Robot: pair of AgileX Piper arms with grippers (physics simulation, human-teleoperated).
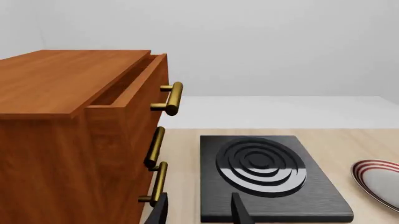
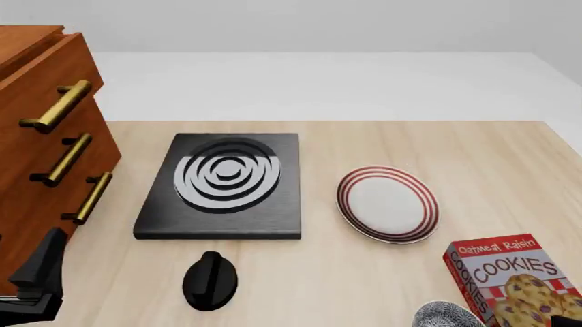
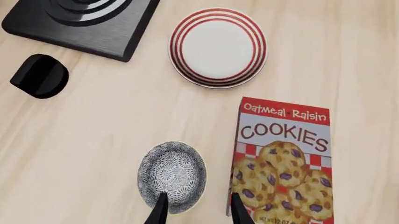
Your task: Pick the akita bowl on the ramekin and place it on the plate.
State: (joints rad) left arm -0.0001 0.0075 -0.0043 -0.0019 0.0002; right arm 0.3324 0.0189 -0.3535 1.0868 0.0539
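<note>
The akita bowl (image 3: 171, 175), grey-and-white patterned, sits on the wooden table beside the cookie box; its top edge shows at the bottom of the front view (image 2: 446, 317). The ramekin under it is hidden, apart from perhaps a thin pale edge that I cannot tell from the bowl's rim. The plate (image 3: 218, 46) with red rings lies farther out, to the right of the stove (image 2: 388, 203). My right gripper (image 3: 198, 212) hangs open above the bowl's edge, one finger over the bowl, the other over the box's edge. My left gripper (image 1: 201, 210) is open and holds nothing, near the cabinet.
An Oatmeal Raisin cookie box (image 3: 283, 163) lies flat right beside the bowl. A black stove burner (image 2: 223, 180) with a loose black knob (image 2: 210, 279) in front of it occupies the middle. A wooden drawer cabinet (image 2: 46, 143) with brass handles stands at the left.
</note>
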